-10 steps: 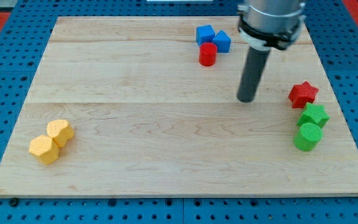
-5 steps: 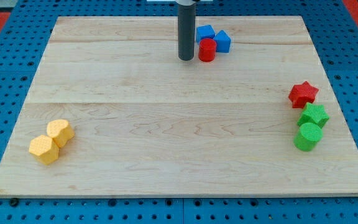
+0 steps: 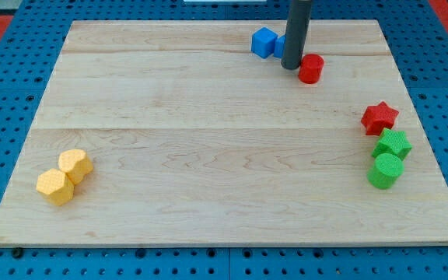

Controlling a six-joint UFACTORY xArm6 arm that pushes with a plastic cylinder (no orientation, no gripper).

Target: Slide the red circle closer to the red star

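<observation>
The red circle [image 3: 311, 68] sits near the view's top, right of centre on the bench [image 3: 208, 148]. My tip [image 3: 290, 67] touches its left side; this end effector is a bare rod with nothing to open or close. The red star [image 3: 379, 117] lies well apart, toward the right edge, above a green star [image 3: 393, 144] and green cylinder [image 3: 385, 170]. A blue cube [image 3: 264, 42] stands just left of the rod. A yellow hexagon and a yellow heart sit at lower left.
</observation>
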